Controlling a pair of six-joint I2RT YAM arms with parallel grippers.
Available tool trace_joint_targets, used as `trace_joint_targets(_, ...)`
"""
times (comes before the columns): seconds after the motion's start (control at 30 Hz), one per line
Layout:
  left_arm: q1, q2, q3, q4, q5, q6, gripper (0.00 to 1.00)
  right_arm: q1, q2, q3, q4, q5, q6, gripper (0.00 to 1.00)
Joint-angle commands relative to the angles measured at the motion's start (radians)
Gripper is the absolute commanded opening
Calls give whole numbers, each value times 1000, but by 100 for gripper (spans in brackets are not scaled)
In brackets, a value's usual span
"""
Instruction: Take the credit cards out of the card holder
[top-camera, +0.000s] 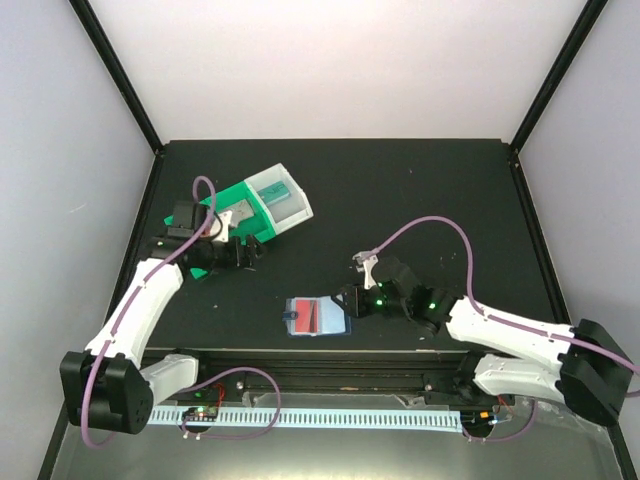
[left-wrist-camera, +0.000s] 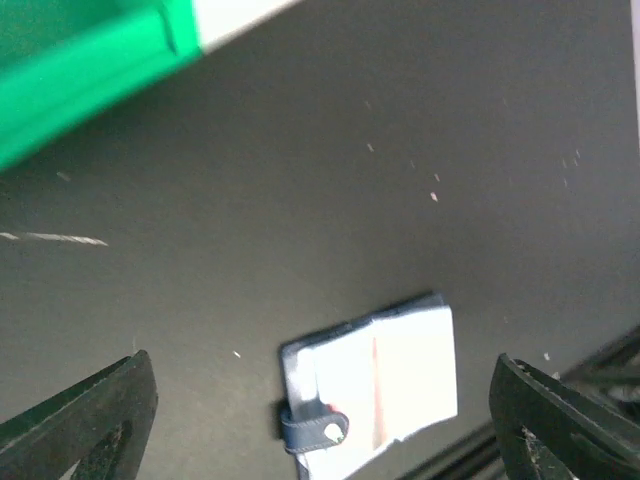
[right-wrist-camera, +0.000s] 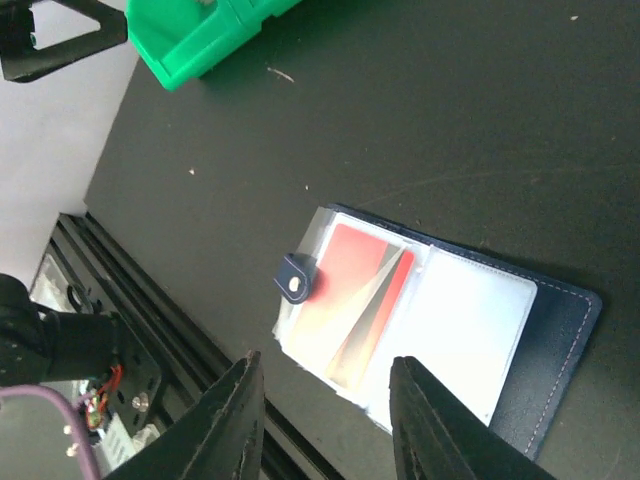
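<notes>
Black table (top-camera: 420, 200) between pale walls: the card holder (top-camera: 318, 318) lies open near the front edge, with both end effectors empty.

From the right wrist view, the right end effector (right-wrist-camera: 325, 362) hovers just over the holder with its 2 black fingers (right-wrist-camera: 228, 420) spread apart, gripping nothing. The credit cards (right-wrist-camera: 350, 300) sit in the holder's left pocket, red-orange on top, beside a dark blue snap tab (right-wrist-camera: 296, 278). The right pocket looks whitish. Any print on the cards is too small to read. The left end effector (top-camera: 232, 255) is well apart from the holder, beside the green tray (top-camera: 232, 205) with its white bin (top-camera: 282, 198). Its dark fingers (left-wrist-camera: 100, 420) are spread wide and hold nothing.
</notes>
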Motion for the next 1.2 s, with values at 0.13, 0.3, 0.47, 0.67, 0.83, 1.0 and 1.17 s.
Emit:
trace_joint_targets(0.13, -108, -58, -166, 186, 183, -58, 89, 4, 127, 18, 108, -10, 45, 34)
trace_joint_targets(0.3, -184, -59, -285, 369, 264, -156, 88, 3, 190, 21, 113, -15, 36, 33)
trace_joint_targets(0.47, -259, -50, -391, 603, 273, -306, 89, 4, 233, -6, 149, -31, 33, 33)
trace_joint_targets(0.67, -290, 25, -444, 770, 293, -390, 92, 4, 268, -31, 192, -28, 24, 30)
trace_joint_targets(0.83, -307, 98, -484, 886, 283, -439, 93, 3, 319, -39, 208, -27, 8, 27)
trace_joint_targets(1.0, -339, 157, -488, 917, 283, -439, 93, 4, 351, -69, 246, -28, 21, 25)
trace_joint_targets(1.17, -343, 158, -492, 887, 250, -411, 93, 4, 384, -104, 267, -16, 26, 24)
